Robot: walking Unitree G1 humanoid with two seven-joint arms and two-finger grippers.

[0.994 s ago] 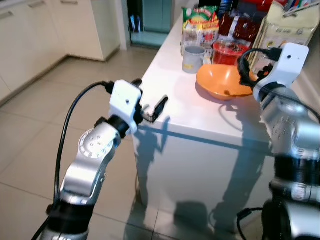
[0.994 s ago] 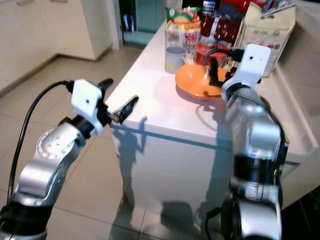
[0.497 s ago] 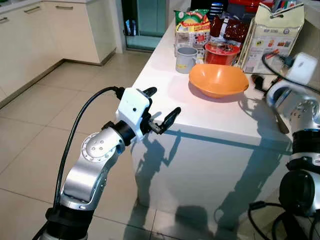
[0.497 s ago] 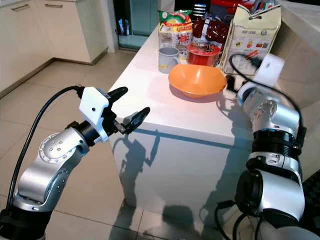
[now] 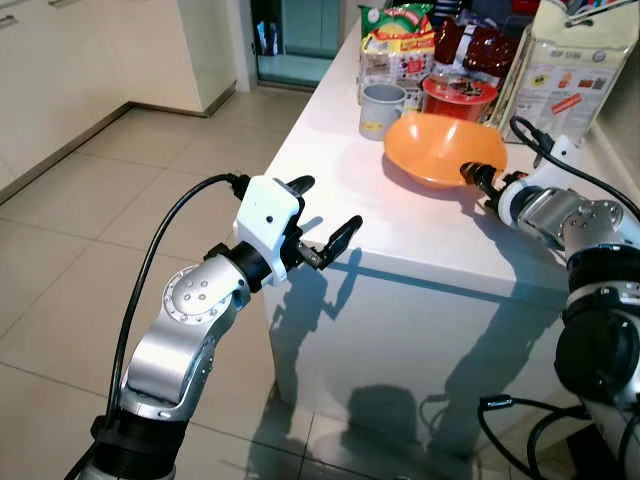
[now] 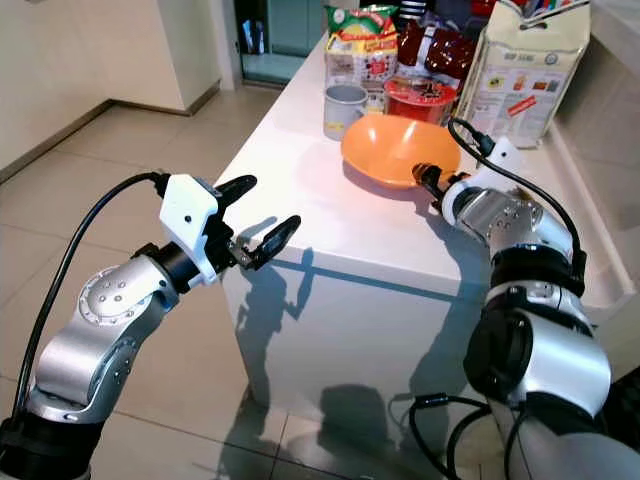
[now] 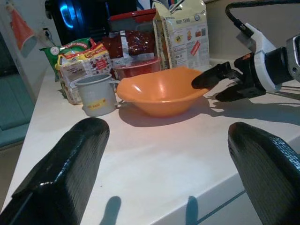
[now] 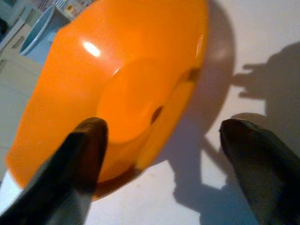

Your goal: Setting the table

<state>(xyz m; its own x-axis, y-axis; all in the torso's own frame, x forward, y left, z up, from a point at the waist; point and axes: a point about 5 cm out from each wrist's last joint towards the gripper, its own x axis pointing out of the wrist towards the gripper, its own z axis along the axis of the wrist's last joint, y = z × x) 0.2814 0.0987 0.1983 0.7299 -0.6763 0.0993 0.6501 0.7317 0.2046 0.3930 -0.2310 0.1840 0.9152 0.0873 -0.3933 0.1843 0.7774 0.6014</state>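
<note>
Colours on and around the white counter

Bowl [image 5: 440, 148]: plain glossy orange; counter [image 5: 400, 235]: white; mug [image 5: 381, 110]: pale grey with a small yellow mark; tub [image 5: 458, 97]: red, printed lid; snack packet [image 5: 396, 40]: green, red and yellow print; tall bag [image 5: 560, 60]: cream with red-and-yellow labels; left gripper [image 5: 320, 225] and right gripper [image 7: 224, 82]: black fingers on white and silver; floor [image 5: 110, 230]: beige tiles; cabinets [image 5: 70, 70]: cream.

The bowl [image 5: 442, 147] sits on the desk [image 5: 400, 225], toward its near end. Behind the bowl, nearer the far edge, stand a mug [image 5: 381, 109], a cup of noodles [image 5: 459, 95], snack packets [image 5: 397, 45] and a large bag [image 5: 565, 65]. The right end effector [image 5: 478, 181] is at the bowl's right rim. The left end effector [image 5: 318, 220] is off the desk's near left corner.
</note>
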